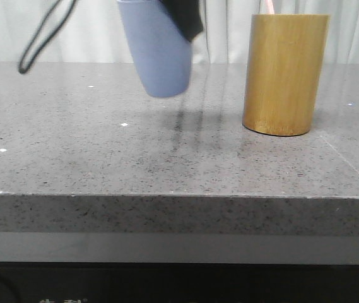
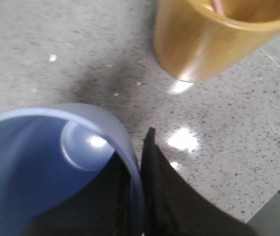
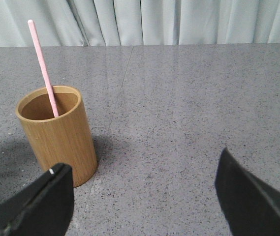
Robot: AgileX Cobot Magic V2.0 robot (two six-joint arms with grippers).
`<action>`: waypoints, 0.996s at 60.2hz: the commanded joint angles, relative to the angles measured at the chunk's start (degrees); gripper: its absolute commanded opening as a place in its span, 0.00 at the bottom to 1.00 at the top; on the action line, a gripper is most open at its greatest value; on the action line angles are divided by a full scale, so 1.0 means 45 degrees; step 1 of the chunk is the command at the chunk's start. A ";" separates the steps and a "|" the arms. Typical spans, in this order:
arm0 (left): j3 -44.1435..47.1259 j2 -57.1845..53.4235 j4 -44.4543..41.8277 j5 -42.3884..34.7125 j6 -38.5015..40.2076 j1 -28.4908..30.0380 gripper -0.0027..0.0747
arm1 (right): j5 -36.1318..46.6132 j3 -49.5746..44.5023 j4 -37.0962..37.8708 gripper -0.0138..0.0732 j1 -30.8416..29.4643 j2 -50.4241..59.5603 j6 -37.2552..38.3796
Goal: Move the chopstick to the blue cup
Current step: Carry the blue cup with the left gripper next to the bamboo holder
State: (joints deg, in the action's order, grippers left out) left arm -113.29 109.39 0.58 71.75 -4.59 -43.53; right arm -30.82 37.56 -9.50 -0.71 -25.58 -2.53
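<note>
A single pale pink chopstick (image 3: 44, 69) stands nearly upright in the bamboo holder (image 3: 58, 135) at left of centre in the right wrist frame, its long axis vertical with a slight lean and its tip well above the rim. The right pincer (image 3: 144, 196) is wide open and empty, its two dark fingers at the lower corners, the holder just beyond the lower-left one; this arm looks the better placed to reach the stick from above. In the front frame's upper middle, the blue cup (image 1: 157, 53) hangs tilted, clear of the grey surface (image 1: 103, 158), left of the holder. The left pincer (image 2: 132, 196) is closed over the cup's rim, one finger inside, one outside.
</note>
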 commanded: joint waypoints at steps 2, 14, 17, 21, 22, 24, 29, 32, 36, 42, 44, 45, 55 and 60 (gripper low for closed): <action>-0.0442 -0.0336 0.0089 0.0177 0.0032 -0.0290 0.01 | 0.0900 0.0426 -0.0025 0.85 -0.0042 -0.0147 -0.0037; -0.0442 -0.0116 0.0207 0.0177 0.0032 -0.0345 0.01 | 0.0877 0.0426 -0.0025 0.85 -0.0042 -0.0147 -0.0037; -0.0442 -0.0116 0.0207 0.0177 0.0032 -0.0345 0.01 | 0.0842 0.0426 -0.0025 0.85 -0.0042 -0.0147 -0.0037; -0.0442 -0.0116 0.0207 0.0177 0.0032 -0.0345 0.03 | 0.0800 0.0426 -0.0025 0.85 -0.0042 -0.0147 -0.0037; -0.0442 -0.0116 0.0207 0.0177 0.0032 -0.0345 0.04 | 0.0784 0.0426 -0.0025 0.85 -0.0042 -0.0147 -0.0037; -0.0442 -0.0116 0.0207 0.0177 0.0032 -0.0345 0.08 | 0.0749 0.0426 -0.0025 0.85 -0.0042 -0.0147 -0.0037; -0.0442 -0.0116 0.0207 0.0177 0.0032 -0.0345 0.16 | 0.0677 0.0426 -0.0025 0.85 -0.0042 -0.0147 -0.0037; -0.0442 -0.0116 0.0185 0.0177 0.0032 -0.0345 0.22 | 0.0664 0.0426 -0.0025 0.85 -0.0042 -0.0147 -0.0037; -0.0442 -0.0116 0.0132 0.0177 0.0032 -0.0345 0.30 | 0.0664 0.0426 -0.0025 0.85 -0.0042 -0.0147 -0.0037; -0.0442 -0.0116 0.0113 0.0177 0.0032 -0.0345 0.39 | 0.0664 0.0426 -0.0025 0.85 -0.0042 -0.0147 -0.0037; -0.0442 -0.0116 0.0083 0.0177 0.0032 -0.0345 0.41 | 0.0664 0.0426 -0.0025 0.85 -0.0042 -0.0147 -0.0037; -0.0442 -0.0116 0.0057 0.0177 0.0032 -0.0345 0.42 | 0.0664 0.0426 -0.0025 0.85 -0.0042 -0.0147 -0.0037; -0.0837 -0.0412 -0.0010 0.0208 0.0032 -0.0345 0.46 | 0.0664 0.0426 -0.0025 0.85 -0.0042 -0.0147 -0.0037; -0.1120 -0.0730 -0.0010 0.0208 0.0032 -0.0345 0.46 | 0.0664 0.0426 -0.0025 0.85 -0.0042 -0.0147 -0.0037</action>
State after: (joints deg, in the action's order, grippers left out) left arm -115.28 111.42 0.48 71.74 -4.59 -44.61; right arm -31.83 37.56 -9.50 -0.71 -25.58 -2.53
